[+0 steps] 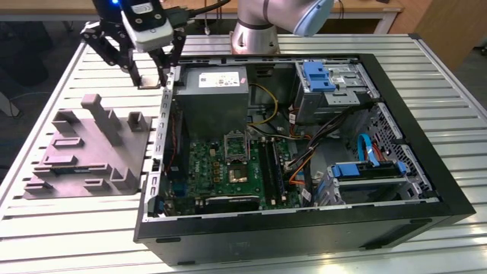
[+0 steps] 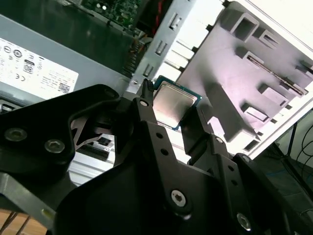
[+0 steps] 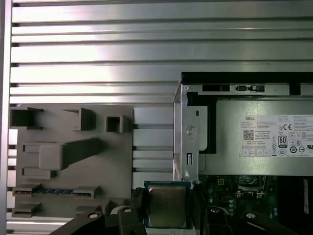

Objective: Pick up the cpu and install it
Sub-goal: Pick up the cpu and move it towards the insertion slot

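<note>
Contact on two sides: my claw (image 2: 172,104) pinches the cpu (image 2: 176,100) by opposite edges, its silver-grey top facing up and level between the black fingers (image 2: 146,115). In the first wrist view the cpu (image 3: 167,205) hangs in the claw (image 3: 167,199) just outside the upright metal side wall of the open computer case (image 3: 188,132). To one side of the claw lies the grey plastic holder block (image 3: 68,156) on the slatted surface (image 3: 98,49); to the other, just inside the wall, sits the power supply (image 3: 264,142). In the exterior view my claw (image 1: 150,80) hovers at the case's corner, well apart from the green motherboard (image 1: 216,171) and its silver socket frame (image 1: 235,147) deeper inside the case (image 1: 426,148).
</note>
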Controlling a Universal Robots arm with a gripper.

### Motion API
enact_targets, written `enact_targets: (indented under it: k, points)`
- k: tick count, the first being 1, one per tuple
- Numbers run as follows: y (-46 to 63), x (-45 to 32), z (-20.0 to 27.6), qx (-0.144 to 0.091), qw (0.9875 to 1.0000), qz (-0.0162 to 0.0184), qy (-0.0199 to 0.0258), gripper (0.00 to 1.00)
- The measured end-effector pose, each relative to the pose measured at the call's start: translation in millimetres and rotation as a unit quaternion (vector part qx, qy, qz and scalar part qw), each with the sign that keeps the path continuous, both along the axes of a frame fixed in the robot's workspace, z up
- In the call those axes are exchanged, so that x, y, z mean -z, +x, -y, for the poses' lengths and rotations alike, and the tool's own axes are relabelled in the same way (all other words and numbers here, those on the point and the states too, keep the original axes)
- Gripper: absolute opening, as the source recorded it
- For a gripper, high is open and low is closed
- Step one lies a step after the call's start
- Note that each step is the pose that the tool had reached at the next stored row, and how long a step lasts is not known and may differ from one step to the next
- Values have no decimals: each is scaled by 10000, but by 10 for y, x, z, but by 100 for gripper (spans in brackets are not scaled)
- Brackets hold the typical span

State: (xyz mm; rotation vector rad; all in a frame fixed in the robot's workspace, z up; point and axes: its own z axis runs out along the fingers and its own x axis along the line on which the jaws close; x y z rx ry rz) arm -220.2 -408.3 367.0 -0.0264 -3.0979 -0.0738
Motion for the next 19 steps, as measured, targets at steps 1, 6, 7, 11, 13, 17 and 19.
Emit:
enact_targets:
  k: [1,6,7,11,13,17,19]
  points:
    - [38,0,0,0,10000,0,0,47]
    - [260,0,0,1,10000,0,0,47]
    - [305,0,0,0,10000,0,0,47]
    - [489,0,0,0,10000,-1,0,47]
    - [579,0,0,0,10000,0,0,47]
    - [761,0,0,1,10000,0,0,47]
    - [849,0,0,0,10000,-1,0,47]
